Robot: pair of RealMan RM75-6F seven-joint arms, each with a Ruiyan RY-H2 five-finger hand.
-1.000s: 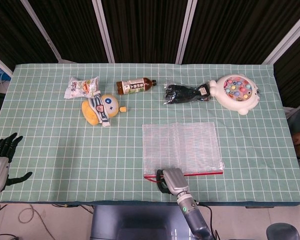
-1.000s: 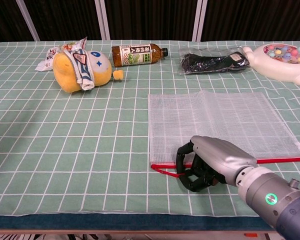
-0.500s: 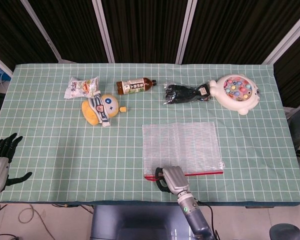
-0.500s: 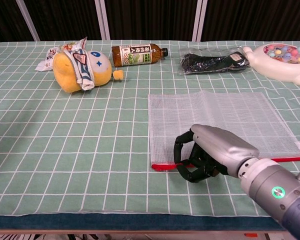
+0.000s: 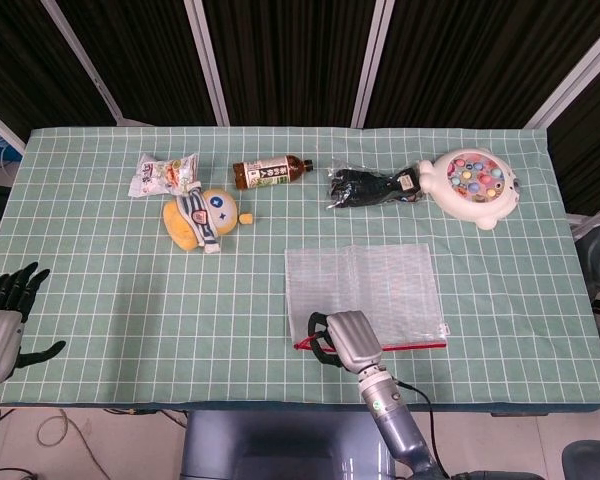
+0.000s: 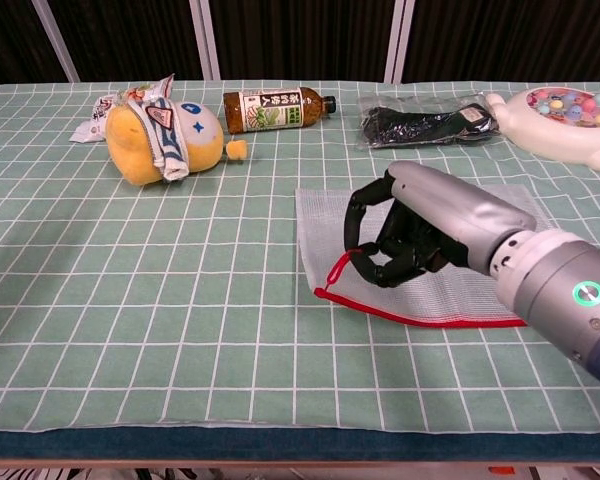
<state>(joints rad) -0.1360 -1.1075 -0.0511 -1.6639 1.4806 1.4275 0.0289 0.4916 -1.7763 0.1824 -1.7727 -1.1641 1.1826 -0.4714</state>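
1. Lifted since a second ago: the right hand (image 6: 410, 240) has come up off the cloth and pulled the near red-zip edge of the mesh pouch (image 6: 450, 290) up with it, so that edge now curls off the table (image 6: 180, 330) instead of lying flat.
2. Right hand's fingers (image 6: 365, 250) are curled in tight, pinching the pouch's red zipper corner. The rest of the pouch is draped on the table under and behind the hand.
3. Left hand (image 5: 5, 315) sits way off to the left of the pouch, over the table's left edge, fingers spread and holding nothing.
4. Beyond the pouch and off to the left there's the yellow plush toy (image 6: 160, 135), with a snack packet (image 6: 105, 105) just behind it.
5. Straight back from the pouch: a tea bottle (image 6: 277, 108) on its side and a black bagged item (image 6: 425, 125).
6. Far right of the pouch sits the white fishing game toy (image 6: 565, 115).
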